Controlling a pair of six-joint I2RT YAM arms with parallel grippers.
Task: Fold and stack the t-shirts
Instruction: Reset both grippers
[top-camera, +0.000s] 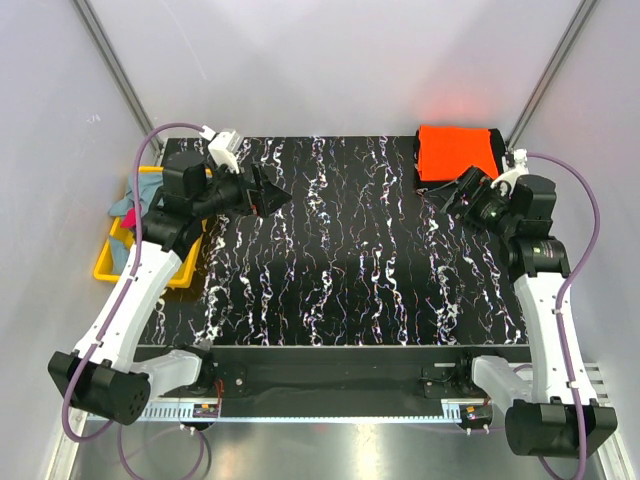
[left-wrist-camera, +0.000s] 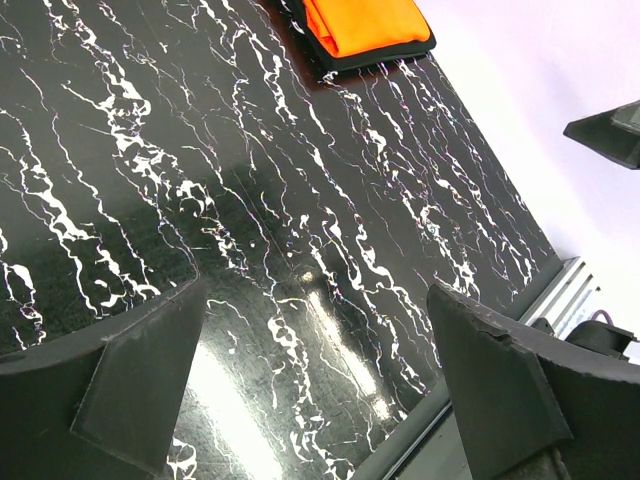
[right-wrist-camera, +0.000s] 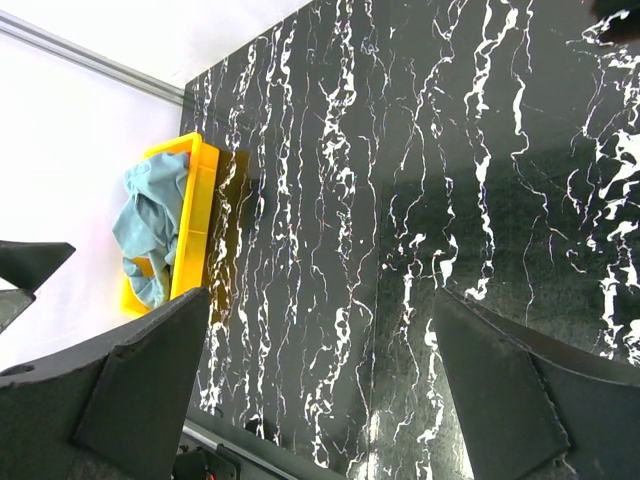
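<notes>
A folded orange t-shirt (top-camera: 455, 150) (left-wrist-camera: 365, 25) lies at the table's back right corner, on top of a folded black t-shirt whose edge (left-wrist-camera: 378, 58) shows beneath it. A crumpled grey-blue t-shirt (top-camera: 125, 205) (right-wrist-camera: 150, 225) hangs over the yellow bin's rim, with a bit of magenta cloth (top-camera: 131, 236) beside it. My left gripper (top-camera: 270, 195) (left-wrist-camera: 315, 300) hovers over the table's back left, open, nothing between its fingers. Just in front of the orange stack, my right gripper (top-camera: 458, 195) (right-wrist-camera: 320, 300) also stands open and empty.
The yellow bin (top-camera: 115, 262) (right-wrist-camera: 195, 215) stands off the table's left edge. The black marbled table (top-camera: 350, 270) is enclosed by white walls with metal posts at the back corners. An aluminium rail (top-camera: 330, 410) runs along the near edge between the arm bases.
</notes>
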